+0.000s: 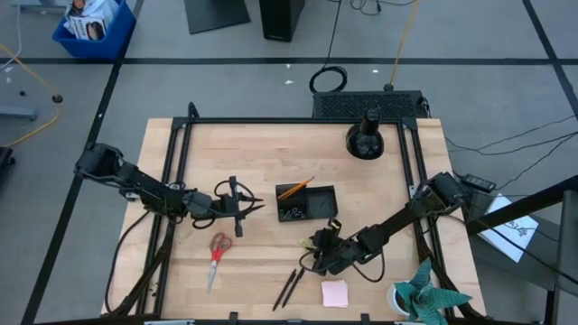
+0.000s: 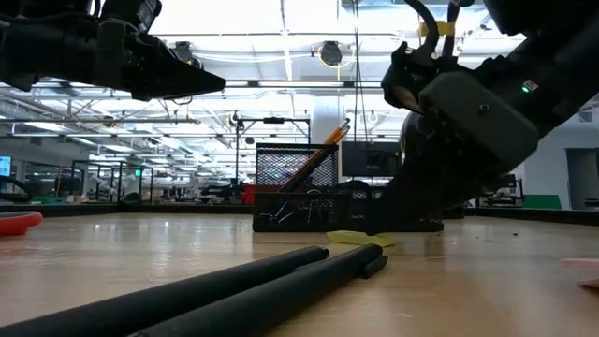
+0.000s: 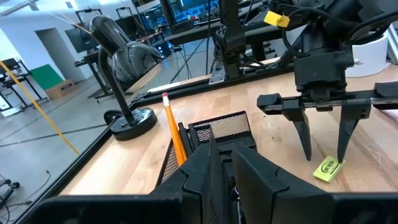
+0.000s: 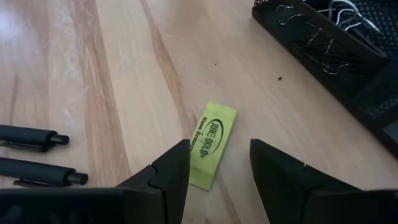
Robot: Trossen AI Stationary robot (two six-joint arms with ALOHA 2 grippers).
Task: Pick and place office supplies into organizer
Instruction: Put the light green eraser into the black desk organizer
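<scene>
The black mesh organizer (image 1: 307, 203) sits mid-table with orange pencils (image 1: 294, 188) leaning in one compartment and binder clips (image 4: 339, 12) in the other. A small yellow item (image 4: 211, 146) lies flat on the wood just in front of it. My right gripper (image 4: 217, 163) is open and points down over this item, one finger on each side, not touching it. My left gripper (image 1: 242, 206) is slightly open and hovers left of the organizer. Red-handled scissors (image 1: 217, 248), two black pens (image 1: 289, 287) and a pink sticky pad (image 1: 335, 292) lie near the table's front edge.
A black desk lamp (image 1: 366, 135) stands at the far right of the table. The teal paper plant in a white cup (image 1: 423, 298) is at the near right corner, beside my right arm. Bare wood lies between the scissors and the pens.
</scene>
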